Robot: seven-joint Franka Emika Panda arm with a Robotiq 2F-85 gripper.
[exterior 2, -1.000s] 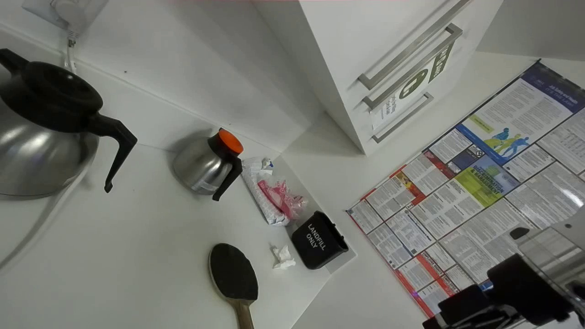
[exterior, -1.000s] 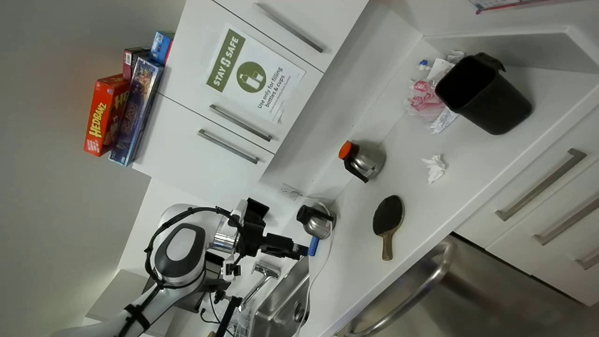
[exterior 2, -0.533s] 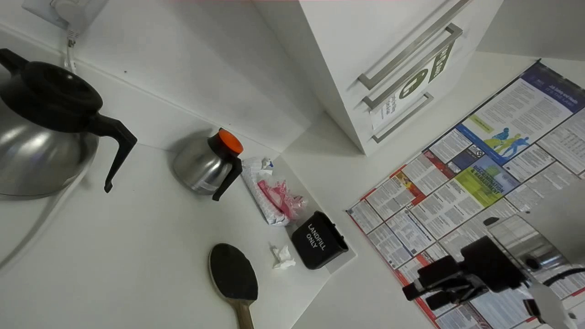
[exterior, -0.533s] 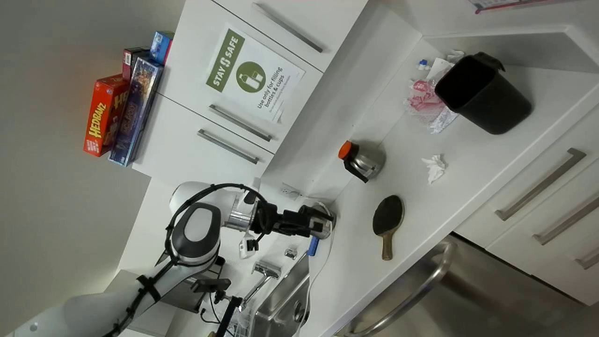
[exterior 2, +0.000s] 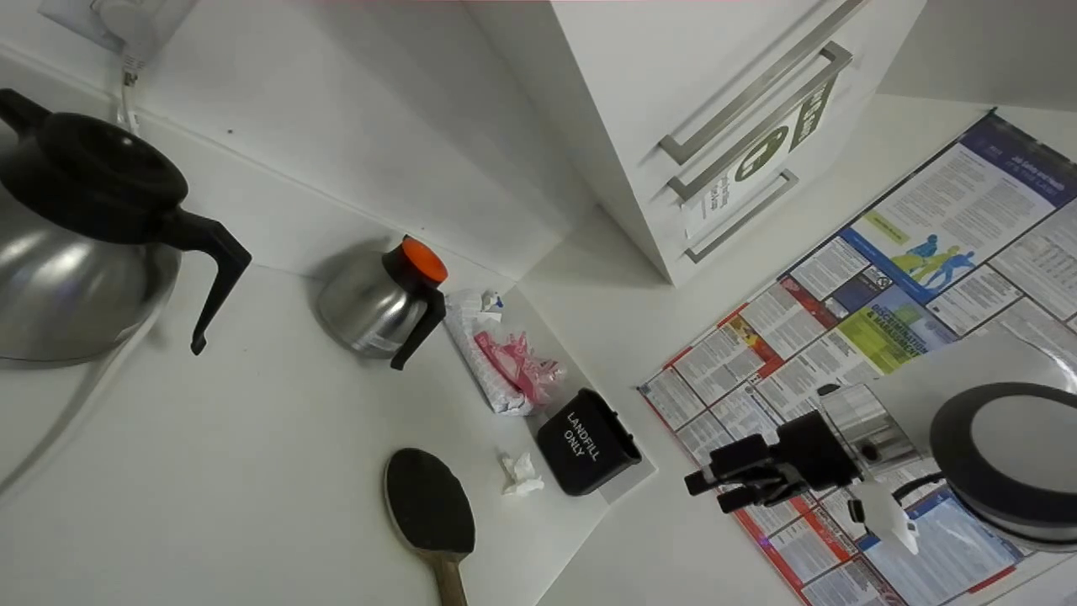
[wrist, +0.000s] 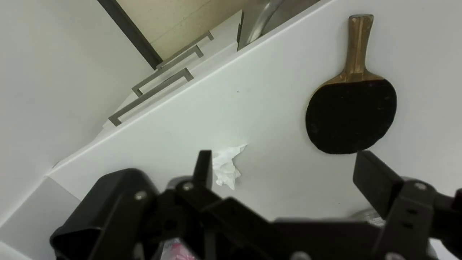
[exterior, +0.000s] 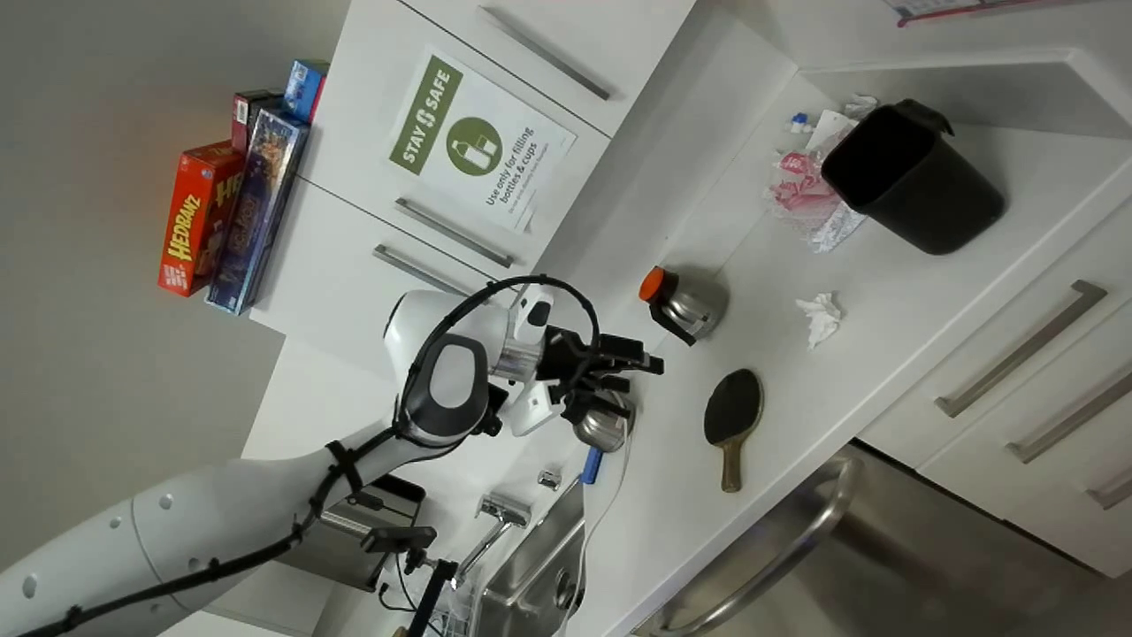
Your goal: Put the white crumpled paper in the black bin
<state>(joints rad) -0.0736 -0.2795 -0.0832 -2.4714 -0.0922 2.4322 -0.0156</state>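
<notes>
White crumpled paper [exterior: 821, 318]: target for the gripper [wrist: 283, 164], which hangs in the air with its 2 fingers spread wide, nothing held. Paper lies loose on the tabletop [wrist: 267, 108]; in the wrist view it shows partly behind 1 fingertip, so not centred. Step in hand, by my judgement: approach. Suggest shifting until the paper sits midway between the fingers, then descending straight and low enough to pinch its body rather than a thin corner (light stuff, likely to skid if nudged).

Farther out: paddle [wrist: 352, 115] to 1 side, black bin [exterior: 937, 190] to the other, both apart from the paper. Bare surface all around it should allow a clean descent; avoid pushing toward the front edge. Bin upright, mouth open, plastic bag [exterior 2: 517, 362] just beside it (contact: cannot tell). Carry well above the rim.
</notes>
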